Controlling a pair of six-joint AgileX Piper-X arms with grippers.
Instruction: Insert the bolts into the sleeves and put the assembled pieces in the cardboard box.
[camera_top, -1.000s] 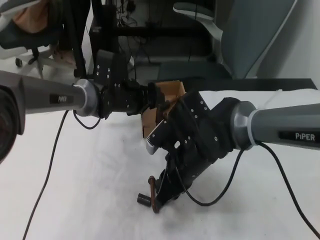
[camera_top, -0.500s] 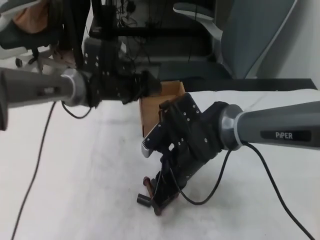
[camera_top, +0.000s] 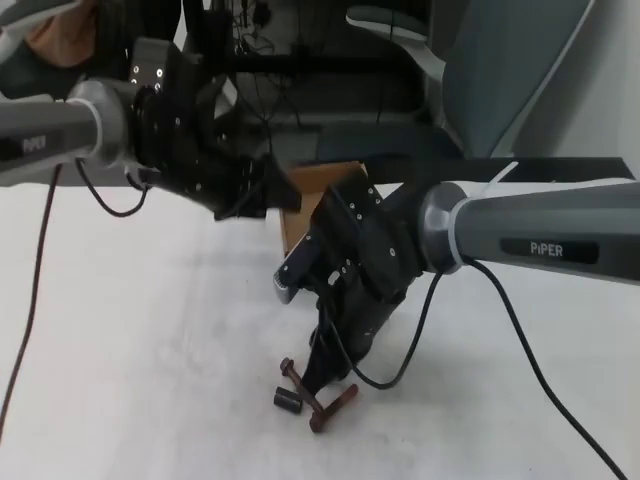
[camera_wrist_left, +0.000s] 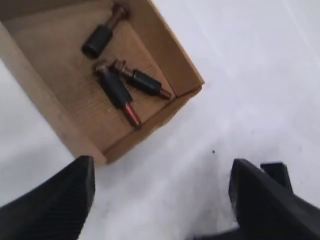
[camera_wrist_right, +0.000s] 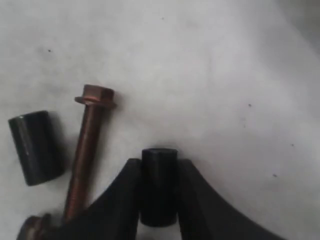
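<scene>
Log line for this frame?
left pincer: open, near cardboard box | box holds three assembled pieces | right pincer: shut on sleeve | bench: loose sleeve, bolt

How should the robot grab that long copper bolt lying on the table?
Probably at the middle of the shank, coming straight down and pinching across it. The bolt lies flat, so its sides are free. The flanged head is wider and harder to pinch, and a loose sleeve lies close beside, so that side is tight.

- My right arm (camera_top: 560, 245), at the right, carries a short white brand word on its grey forearm tube.
- My left arm (camera_top: 40, 140), far left, bears white lettering too blurred to read.
</scene>
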